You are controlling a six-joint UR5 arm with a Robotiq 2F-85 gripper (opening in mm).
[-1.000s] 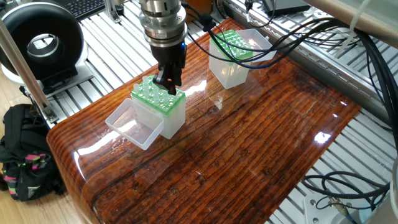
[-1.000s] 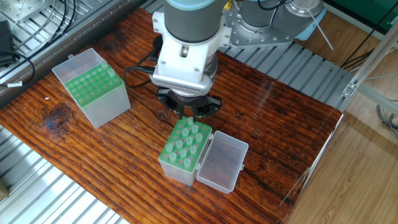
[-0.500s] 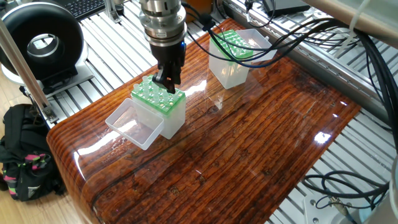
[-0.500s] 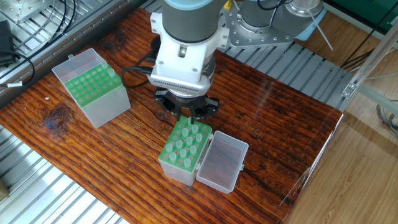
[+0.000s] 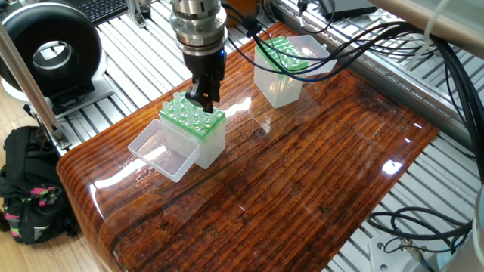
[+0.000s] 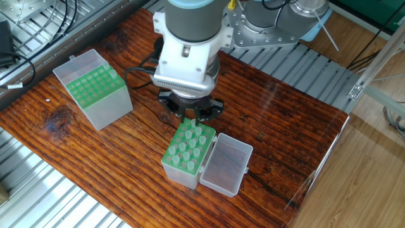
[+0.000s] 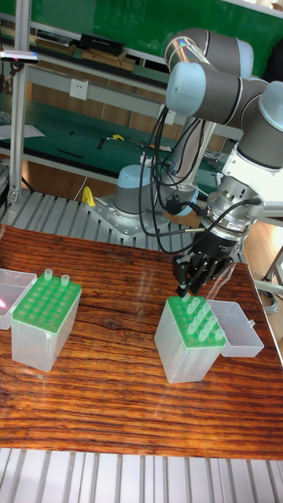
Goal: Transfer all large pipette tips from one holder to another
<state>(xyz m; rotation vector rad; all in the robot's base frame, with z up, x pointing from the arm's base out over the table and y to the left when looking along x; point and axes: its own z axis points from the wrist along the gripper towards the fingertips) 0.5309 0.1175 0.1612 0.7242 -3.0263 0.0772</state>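
The black two-finger gripper [image 5: 203, 98] points down at the far corner of the green-topped translucent plastic holder [image 5: 194, 130] with open hinged lid; its finger spacing cannot be told. Translucent whitish tapered pipette tips [image 6: 190, 140] stand in this holder. A second green-topped holder [image 7: 45, 322] carries two tips, well apart to the left on the glossy wooden table [image 5: 318, 174].

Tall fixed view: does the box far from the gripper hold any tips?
Yes: two large pipette tips stand up from the back corner of the far box.
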